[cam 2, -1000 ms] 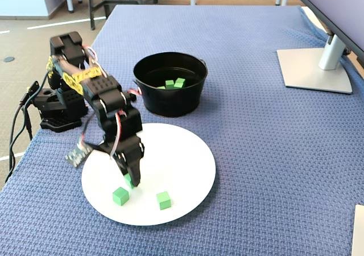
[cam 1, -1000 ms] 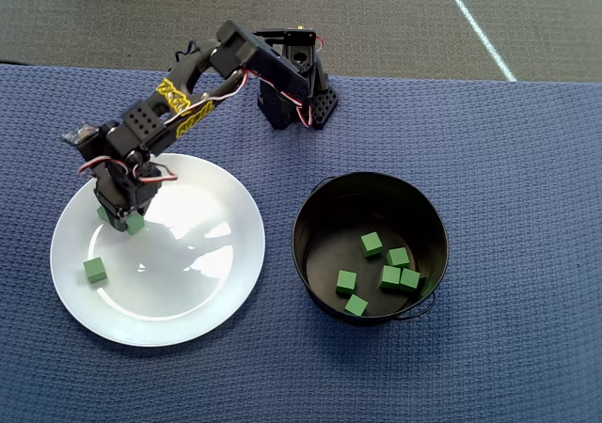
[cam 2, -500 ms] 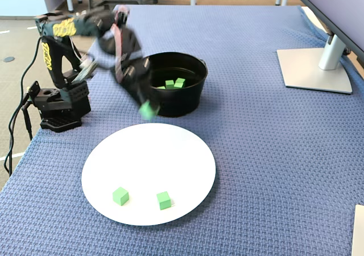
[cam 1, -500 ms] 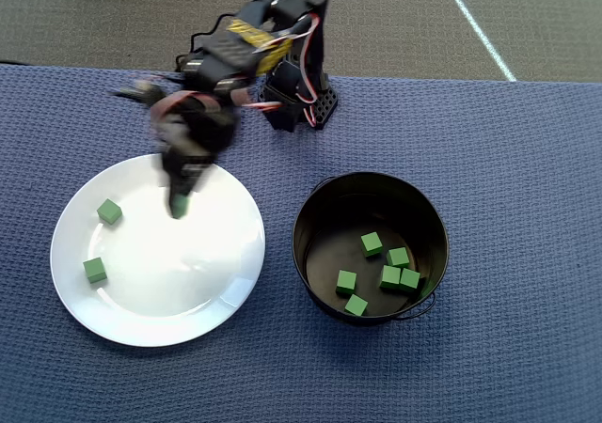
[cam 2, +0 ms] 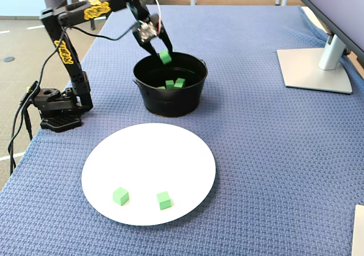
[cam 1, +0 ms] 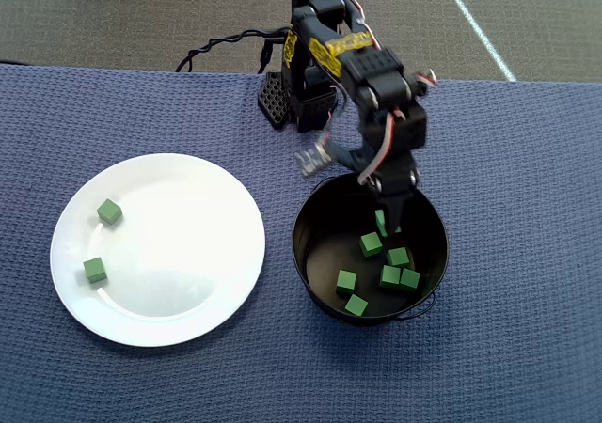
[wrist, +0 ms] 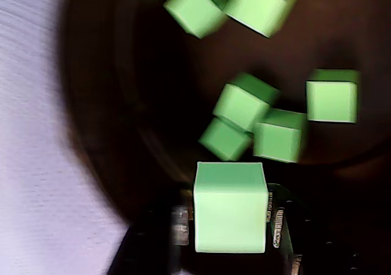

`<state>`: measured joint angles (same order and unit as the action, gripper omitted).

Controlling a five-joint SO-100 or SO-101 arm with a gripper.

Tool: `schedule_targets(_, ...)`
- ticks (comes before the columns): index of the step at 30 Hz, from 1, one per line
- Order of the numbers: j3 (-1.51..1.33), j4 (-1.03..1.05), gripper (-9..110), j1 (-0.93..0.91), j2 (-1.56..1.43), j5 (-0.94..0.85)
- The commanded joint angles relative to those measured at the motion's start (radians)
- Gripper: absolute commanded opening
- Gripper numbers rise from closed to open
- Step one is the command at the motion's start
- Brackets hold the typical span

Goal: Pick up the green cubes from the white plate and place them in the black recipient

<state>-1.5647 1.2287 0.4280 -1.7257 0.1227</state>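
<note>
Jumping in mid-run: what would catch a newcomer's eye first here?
The pincer poised over the black pot, shut on a green cube that fills the bottom of the wrist view. Next, the loose green cubes on the pot's floor, and two more left on the white plate.

Overhead looks straight down; fixed views obliquely (wrist, perhaps, downward).

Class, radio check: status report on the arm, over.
Gripper shut on green cube, above black pot. Two cubes left on white plate. Path clear.
</note>
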Motion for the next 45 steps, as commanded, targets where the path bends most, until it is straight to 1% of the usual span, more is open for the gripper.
schedule_targets(1, 0.052, -0.028, 25, -0.041, 0.003, 0.014)
schedule_targets(4, 0.215, 0.078, 28, -0.161, 0.026, -0.023)
schedule_targets(8, 0.422, 0.179, 22, -0.413, 0.069, -0.063)
schedule_targets(10, 0.463, 0.201, 21, -0.546, 0.078, -0.074)
schedule_targets(12, 0.448, 0.199, 21, -0.681, 0.083, -0.077)
schedule_targets(15, 0.351, 0.127, 22, -0.865, 0.103, -0.071)
schedule_targets(17, 0.250, 0.061, 23, -0.957, 0.109, -0.092)
schedule_targets(20, 0.101, -0.032, 22, -1.089, 0.114, -0.124)
schedule_targets(22, 0.060, -0.069, 22, -1.172, 0.153, -0.155)
schedule_targets(23, 0.066, -0.071, 24, -1.206, 0.187, -0.175)
schedule_targets(24, 0.089, -0.055, 28, -1.232, 0.225, -0.192)
schedule_targets(25, 0.124, -0.032, 29, -1.256, 0.262, -0.204)
schedule_targets(27, 0.181, -0.018, 29, -1.302, 0.331, -0.216)
schedule_targets(31, 0.265, -0.057, 26, -1.362, 0.479, -0.227)
schedule_targets(37, 0.376, -0.064, 24, -1.394, 0.597, -0.250)
schedule_targets(40, 0.512, 0.000, 23, -1.399, 0.713, -0.256)
schedule_targets(45, 0.604, 0.049, 23, -1.381, 0.788, -0.295)
